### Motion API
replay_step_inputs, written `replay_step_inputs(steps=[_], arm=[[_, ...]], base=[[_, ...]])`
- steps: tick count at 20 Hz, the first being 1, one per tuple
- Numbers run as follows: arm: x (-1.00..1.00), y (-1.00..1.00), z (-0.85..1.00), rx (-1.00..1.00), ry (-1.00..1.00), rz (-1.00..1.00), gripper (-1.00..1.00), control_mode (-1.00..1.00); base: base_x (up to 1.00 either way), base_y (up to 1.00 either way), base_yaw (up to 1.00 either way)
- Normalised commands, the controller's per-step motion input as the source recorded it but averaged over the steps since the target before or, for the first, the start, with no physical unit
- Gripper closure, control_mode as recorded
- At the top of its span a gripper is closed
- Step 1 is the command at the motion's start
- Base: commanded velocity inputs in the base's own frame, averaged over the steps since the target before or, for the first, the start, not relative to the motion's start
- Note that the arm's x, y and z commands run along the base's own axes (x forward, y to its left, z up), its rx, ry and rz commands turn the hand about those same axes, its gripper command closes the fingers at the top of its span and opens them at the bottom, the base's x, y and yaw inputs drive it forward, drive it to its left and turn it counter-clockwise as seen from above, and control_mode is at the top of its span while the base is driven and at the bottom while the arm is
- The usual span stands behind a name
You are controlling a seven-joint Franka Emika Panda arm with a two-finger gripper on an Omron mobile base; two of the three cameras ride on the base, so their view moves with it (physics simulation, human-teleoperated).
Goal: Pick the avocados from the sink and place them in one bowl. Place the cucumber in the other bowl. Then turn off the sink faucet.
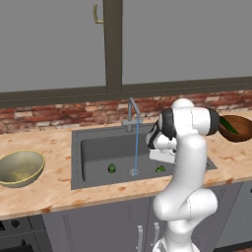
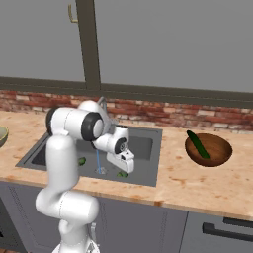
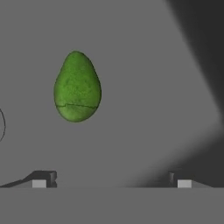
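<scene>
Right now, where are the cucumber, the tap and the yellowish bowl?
cucumber (image 2: 198,144): right base view, middle of its length.
tap (image 1: 131,112): left base view, upright stem.
yellowish bowl (image 1: 19,167): left base view, speckled inside.

No legible text, label, brand, number or sign found on any surface inspected.

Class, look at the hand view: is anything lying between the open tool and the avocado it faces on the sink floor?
Nothing visible does. The avocado lies alone on the bare sink floor ahead of the open tool, with clear grey floor between them.
</scene>
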Motion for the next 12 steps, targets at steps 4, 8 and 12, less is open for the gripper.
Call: replay_step_inputs(steps=[4, 8, 12], arm=[[0.20, 0.00, -0.30, 0.00, 0.00, 0.00, -1.00, -1.00], [0.17, 0.00, -0.30, 0.00, 0.00, 0.00, -1.00, -1.00], [0.15, 0.00, -0.30, 0.00, 0.00, 0.00, -1.00, -1.00]], base=[[0.00, 0.00, 0.00], [0.00, 0.00, 0.00], [0.00, 0.00, 0.00]])
